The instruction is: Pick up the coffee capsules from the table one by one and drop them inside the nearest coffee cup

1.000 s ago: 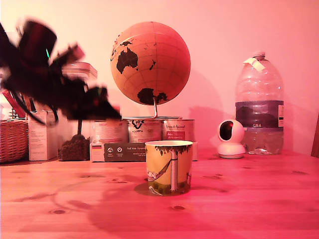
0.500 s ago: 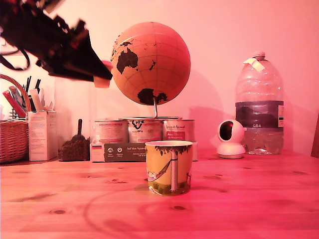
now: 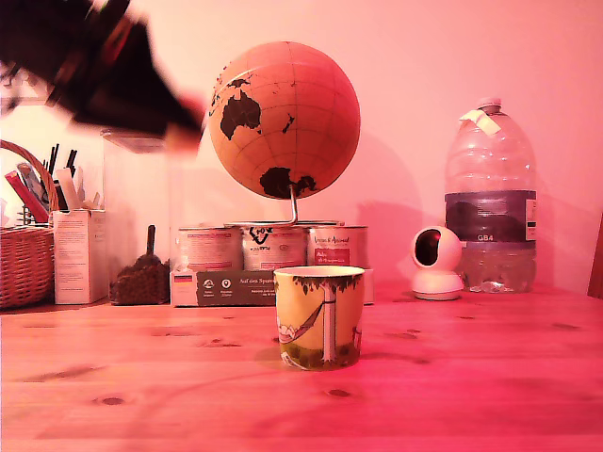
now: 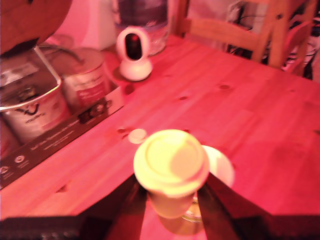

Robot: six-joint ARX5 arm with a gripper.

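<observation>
The pincer [image 3: 184,121] sits slightly higher than half a second ago, blurred, near the exterior view's upper left beside the globe [image 3: 285,120]. In the wrist view its jaws are clamped on a coffee capsule [image 4: 171,167], high above the worktop [image 4: 240,115]. The coffee cup [image 3: 319,315] has stayed put on the worktop; the wrist view shows its rim partly hidden behind the capsule.
</observation>
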